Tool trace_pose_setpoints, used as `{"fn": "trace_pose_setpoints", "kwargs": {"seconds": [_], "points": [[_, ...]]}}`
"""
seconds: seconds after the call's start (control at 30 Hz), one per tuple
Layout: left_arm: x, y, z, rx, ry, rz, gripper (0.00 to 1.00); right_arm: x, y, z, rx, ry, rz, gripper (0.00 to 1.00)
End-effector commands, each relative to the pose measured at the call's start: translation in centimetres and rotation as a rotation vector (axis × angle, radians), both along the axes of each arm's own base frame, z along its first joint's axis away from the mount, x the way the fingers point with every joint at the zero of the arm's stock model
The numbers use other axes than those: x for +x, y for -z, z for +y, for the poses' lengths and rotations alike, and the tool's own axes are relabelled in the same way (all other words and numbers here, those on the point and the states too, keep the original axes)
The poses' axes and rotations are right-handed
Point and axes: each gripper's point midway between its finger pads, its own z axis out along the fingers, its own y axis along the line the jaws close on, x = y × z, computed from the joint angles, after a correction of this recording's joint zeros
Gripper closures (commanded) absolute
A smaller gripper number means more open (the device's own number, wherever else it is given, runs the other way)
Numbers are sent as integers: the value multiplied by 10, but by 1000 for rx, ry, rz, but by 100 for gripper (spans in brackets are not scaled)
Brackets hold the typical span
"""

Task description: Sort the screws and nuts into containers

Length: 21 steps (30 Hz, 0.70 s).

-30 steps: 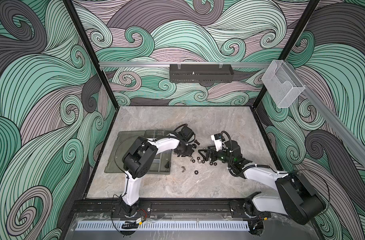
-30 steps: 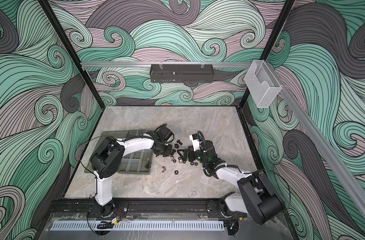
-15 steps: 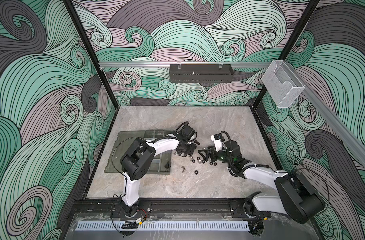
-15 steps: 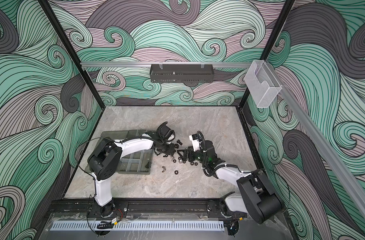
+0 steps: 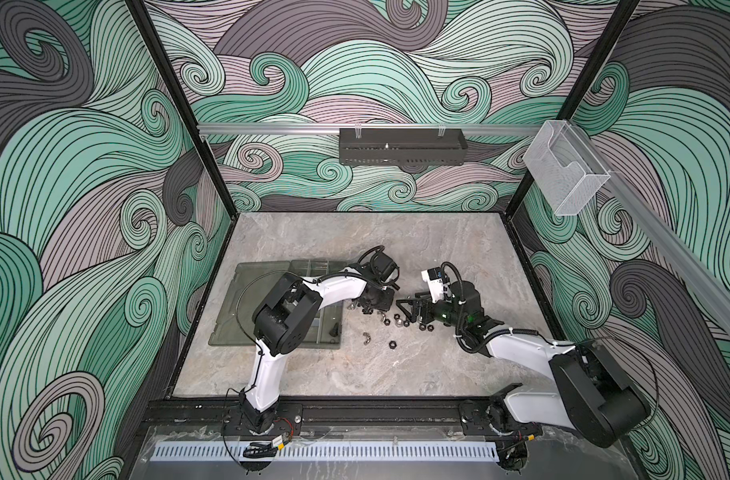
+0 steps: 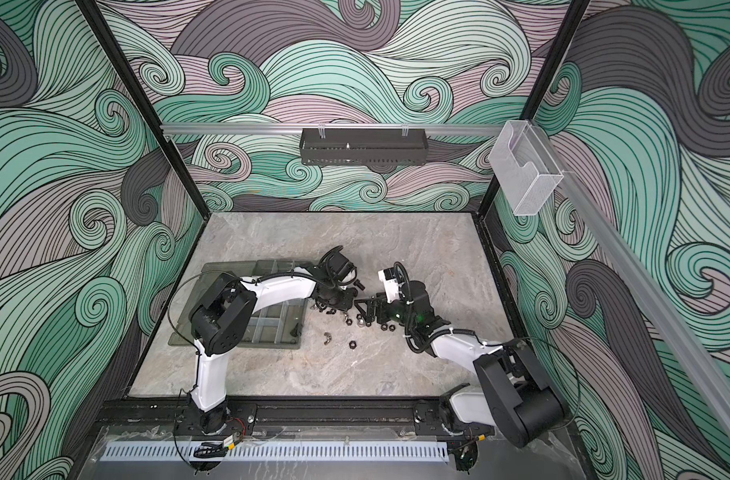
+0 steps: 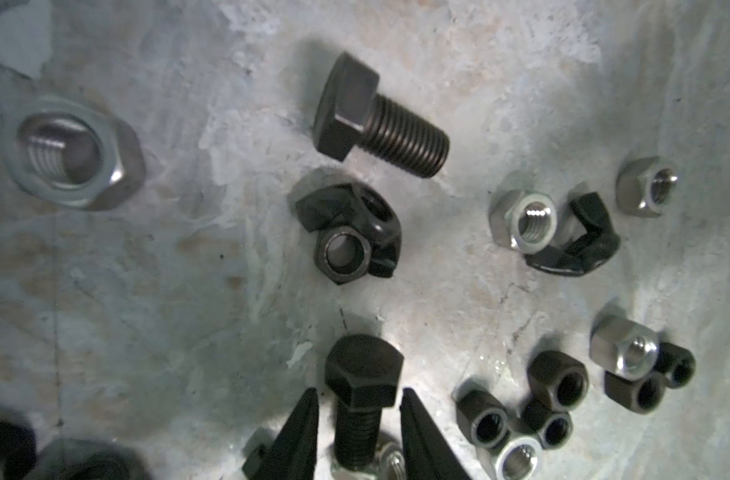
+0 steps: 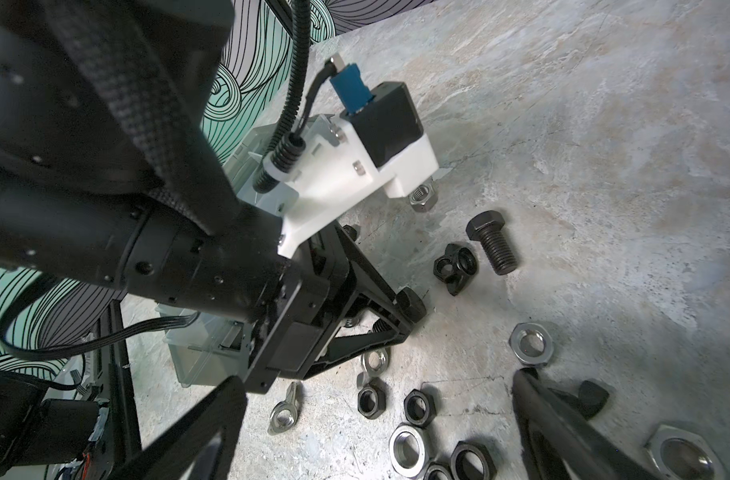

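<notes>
Screws and nuts lie loose in mid-table. In the left wrist view my left gripper (image 7: 361, 411) is open, its tips either side of a black screw's (image 7: 361, 386) shank with small gaps. A second screw (image 7: 379, 120) lies beyond, by a black winged nut (image 7: 346, 228), silver nuts (image 7: 525, 224) and black nuts (image 7: 558, 382). My right gripper (image 8: 377, 384) is open wide and low over several nuts (image 8: 417, 405). In both top views the grippers (image 5: 374, 306) (image 5: 406, 308) nearly meet. The containers (image 5: 328, 320) lie to the left; one holds a dark piece (image 5: 334, 330).
The organizer's open lid (image 5: 234, 303) lies flat on the left, under my left arm. A black perforated tray (image 5: 400, 145) hangs on the back wall and a clear holder (image 5: 562, 174) on the right rail. My left wrist camera (image 8: 379, 137) stands close before the right gripper.
My left wrist has crept slightly to the right over the pile. The right arm has not visibly moved.
</notes>
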Motion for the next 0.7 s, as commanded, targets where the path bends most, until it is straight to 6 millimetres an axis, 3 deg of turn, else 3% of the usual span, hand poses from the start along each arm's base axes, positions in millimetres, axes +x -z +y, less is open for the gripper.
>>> {"fn": "trace_pose_setpoints", "kwargs": {"seconds": [0.0, 0.13, 0.37, 0.67], "points": [[2, 4, 3, 50, -11, 1, 64, 5, -14, 4, 29, -11, -37, 1], [2, 10, 4, 73, 1, 5, 68, 5, -13, 4, 29, -11, -35, 1], [9, 7, 4, 79, -1, -25, 89, 6, -13, 5, 29, -11, -33, 1], [22, -45, -2, -14, -34, -119, 93, 4, -17, 9, 48, -38, -49, 1]]}}
